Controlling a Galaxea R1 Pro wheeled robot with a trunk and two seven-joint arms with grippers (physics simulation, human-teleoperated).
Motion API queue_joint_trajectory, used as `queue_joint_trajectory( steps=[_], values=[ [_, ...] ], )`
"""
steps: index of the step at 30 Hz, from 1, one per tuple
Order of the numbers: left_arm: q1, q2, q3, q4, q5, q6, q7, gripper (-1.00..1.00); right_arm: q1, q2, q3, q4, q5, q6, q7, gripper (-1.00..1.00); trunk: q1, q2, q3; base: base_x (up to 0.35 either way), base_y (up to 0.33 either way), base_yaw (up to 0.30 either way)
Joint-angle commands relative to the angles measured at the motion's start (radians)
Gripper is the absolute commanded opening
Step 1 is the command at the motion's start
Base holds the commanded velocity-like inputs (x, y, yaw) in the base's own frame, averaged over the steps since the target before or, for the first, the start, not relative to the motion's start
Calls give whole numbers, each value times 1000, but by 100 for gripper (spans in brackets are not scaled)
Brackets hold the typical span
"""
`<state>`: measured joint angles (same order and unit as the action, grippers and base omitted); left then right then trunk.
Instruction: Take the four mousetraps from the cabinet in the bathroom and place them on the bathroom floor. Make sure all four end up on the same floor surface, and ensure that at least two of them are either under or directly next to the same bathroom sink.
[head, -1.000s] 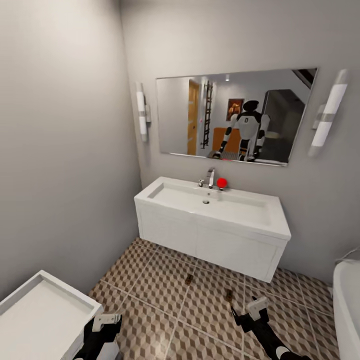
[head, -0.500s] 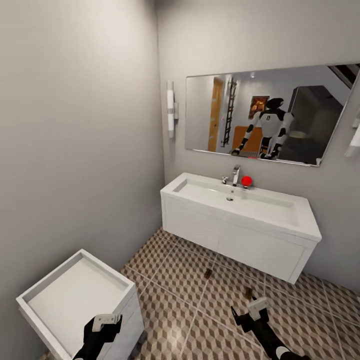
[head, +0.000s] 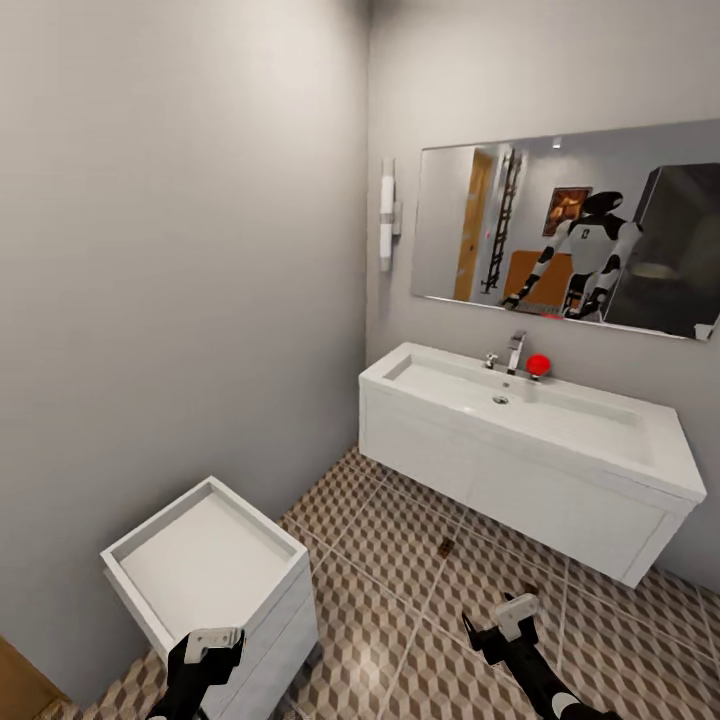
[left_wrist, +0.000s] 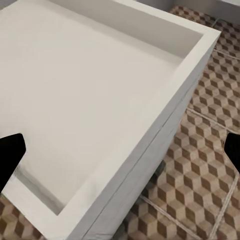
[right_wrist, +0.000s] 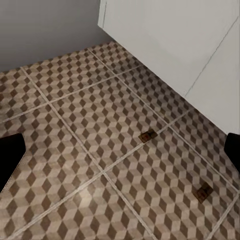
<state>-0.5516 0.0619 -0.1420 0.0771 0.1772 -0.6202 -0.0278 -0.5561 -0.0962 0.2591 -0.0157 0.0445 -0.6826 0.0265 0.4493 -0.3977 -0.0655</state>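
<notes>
Beside the sink (head: 520, 425), two mousetraps (right_wrist: 146, 136) lie on the bathroom floor (head: 400, 600); two more presumably remain to fetch. Both end effectors, left (head: 212, 643) and right (head: 512, 612), hang released, empty.

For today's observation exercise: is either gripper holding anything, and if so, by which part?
Nothing is held. The left gripper and right gripper are both open and empty.

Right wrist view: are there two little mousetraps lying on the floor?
Yes, two small brown mousetraps lie apart on the patterned bathroom floor, in front of the white sink front.
</notes>
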Motion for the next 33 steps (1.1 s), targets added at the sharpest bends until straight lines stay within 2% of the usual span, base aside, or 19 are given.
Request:
queue_joint_trajectory(
  steps=[1, 33],
  values=[
    [-2, 0, -8, 4, 10, -6, -3, 100, -1, 0, -4, 0, 4, -3, 3, 100, 1, -2, -2, -1, 1, 280],
    [-2, 0, -8, 4, 10, -6, -3, 100, -1, 0, -4, 0, 4, -3, 3, 100, 1, -2, 11, 0, 0, 286]
  ],
)
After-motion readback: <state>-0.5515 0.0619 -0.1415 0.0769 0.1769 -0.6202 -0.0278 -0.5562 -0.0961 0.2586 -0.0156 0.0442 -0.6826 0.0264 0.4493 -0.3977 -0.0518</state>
